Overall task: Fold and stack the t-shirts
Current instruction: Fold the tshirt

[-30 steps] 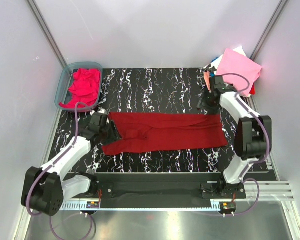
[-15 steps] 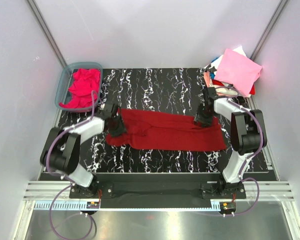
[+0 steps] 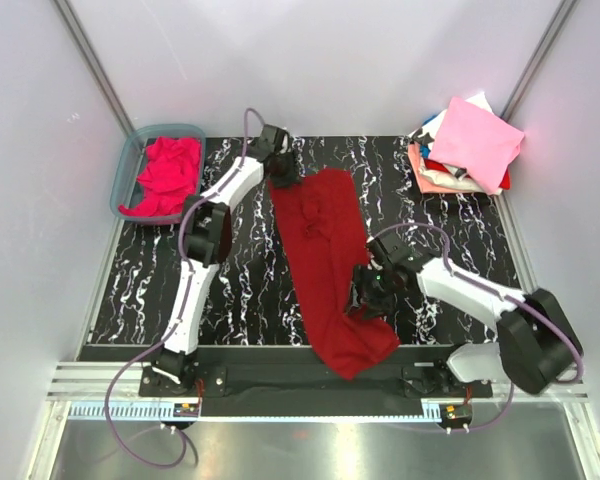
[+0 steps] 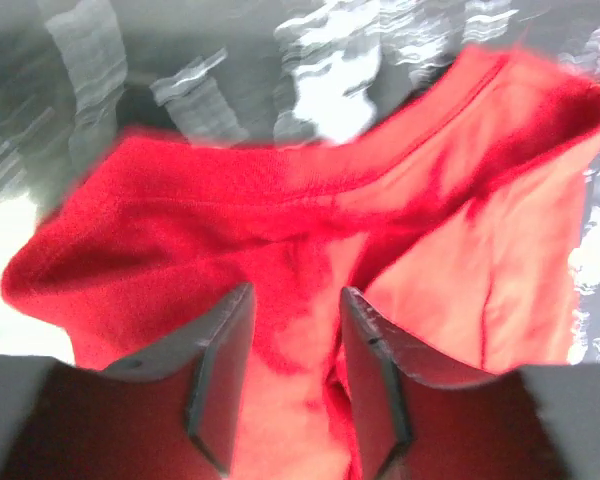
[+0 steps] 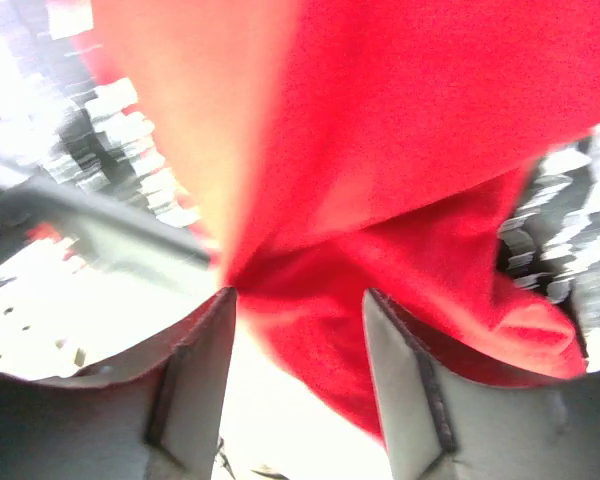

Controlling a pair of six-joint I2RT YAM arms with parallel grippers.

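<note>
The red shirt [image 3: 320, 250] is lying in a long, rumpled strip across the worktop [image 3: 430, 230]. Its near end appears to be spilling over the near edge. Just beyond that, the right hand [image 3: 363, 297] is pinching a bunch of the shirt's right edge, and cloth is filling the gap between its fingers [image 5: 195, 390]. At the far end, the left hand [image 3: 283, 172] is pinching a gathered fold in the same way.

The loose near end is risking a slide off the edge or a snag on the rail below. A hard pull between the hands may slip one pinch.

Farther back, a pink shirt [image 3: 168, 172] is sitting in the tub [image 3: 123, 180] at left. The folded stack [image 3: 468, 140] is waiting at right.
</note>
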